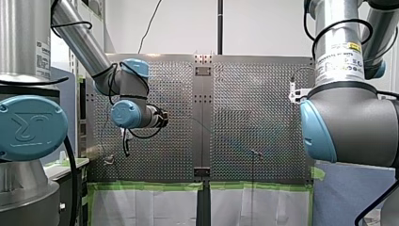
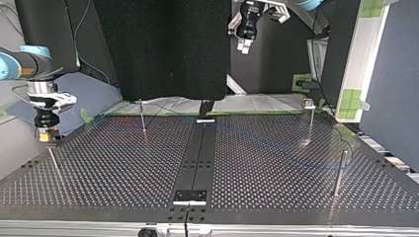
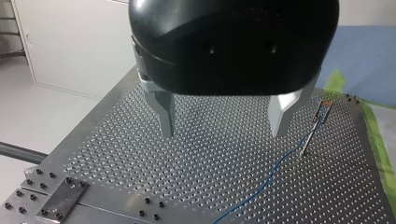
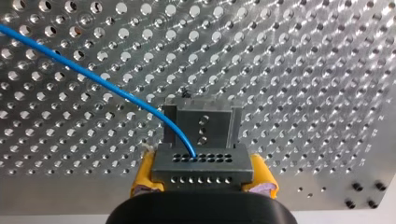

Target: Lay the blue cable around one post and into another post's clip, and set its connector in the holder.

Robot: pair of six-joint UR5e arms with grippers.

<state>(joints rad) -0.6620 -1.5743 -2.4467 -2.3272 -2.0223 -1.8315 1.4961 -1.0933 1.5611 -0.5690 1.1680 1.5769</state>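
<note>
One blue cable [image 4: 93, 77] crosses the perforated table [image 4: 303, 70] in a shallow curve and ends in the top face of the connector [image 4: 203, 170], entering one hole of its upper row. The connector is a grey block with two rows of small holes. It sits pinched between the yellow pads [image 4: 141, 179] of my right gripper [image 4: 204, 178], one pad on each side face. Just ahead of the connector stands the holder [image 4: 201, 123], a grey slotted block fixed to the table. The right wrist view does not show whether the connector touches the holder or has entered it.

In the top view my right gripper [image 2: 47, 134] hangs low over the table's left edge.

In the left wrist view the cable [image 3: 275, 165] lies loose on the table and runs to the top of a post [image 3: 312, 130]. Whether it wraps that post cannot be told.

My left gripper [image 3: 223, 119] is well above the table, its two metal fingers [image 3: 163, 114] spread wide with nothing between them. The cable and the post lie beside it, outside the gap. In the top view it [image 2: 244, 44] hangs high, beyond the table's far edge.
</note>
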